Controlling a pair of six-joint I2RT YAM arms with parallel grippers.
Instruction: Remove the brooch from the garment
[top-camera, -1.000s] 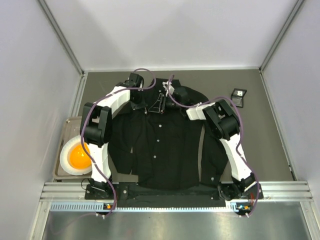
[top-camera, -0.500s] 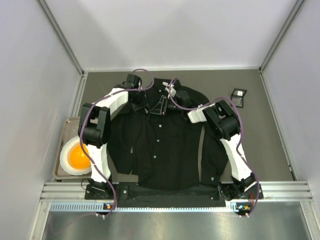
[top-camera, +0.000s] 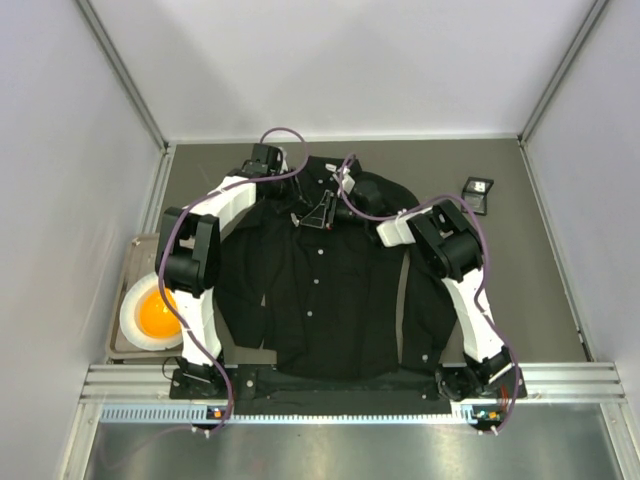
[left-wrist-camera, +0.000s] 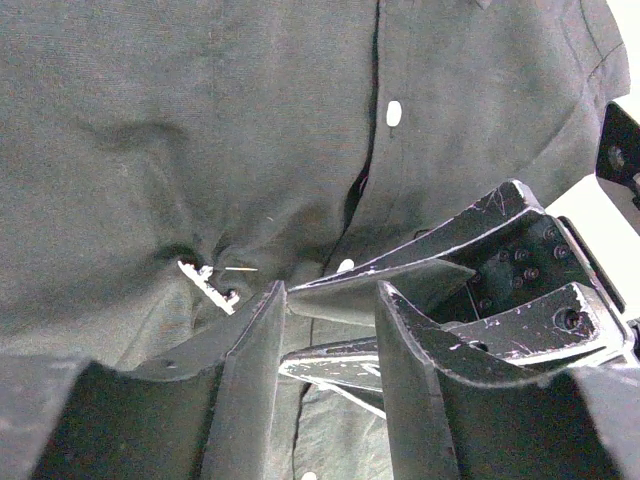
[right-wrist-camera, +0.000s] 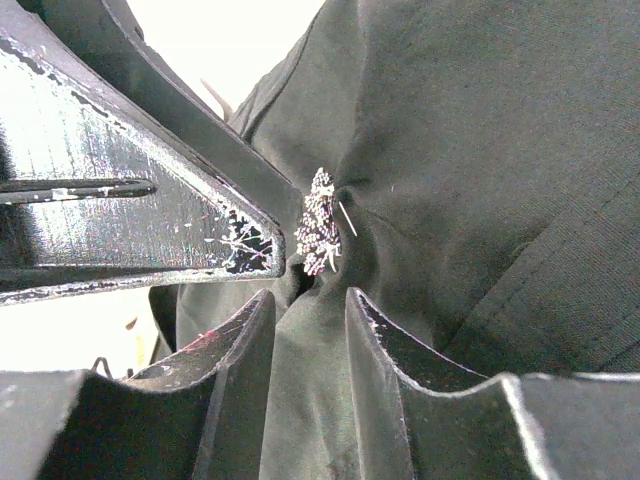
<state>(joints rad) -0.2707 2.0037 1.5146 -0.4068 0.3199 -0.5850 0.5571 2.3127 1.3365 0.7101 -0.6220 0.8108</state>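
— Where is the brooch (right-wrist-camera: 318, 222) at this moment?
— It is pinned on the black shirt (right-wrist-camera: 480, 150), just beyond the tips of the right jaws. It is also close beside one tip of the left jaws, outside their gap.
— How do the right jaws stand?
— Narrow. They pinch nothing.
— And the left jaws?
— Apart, and they hold nothing. A white button (left-wrist-camera: 394, 113) lies further ahead of them. The shirt is spread on the bench (top-camera: 520, 290), with both jaws near its collar.
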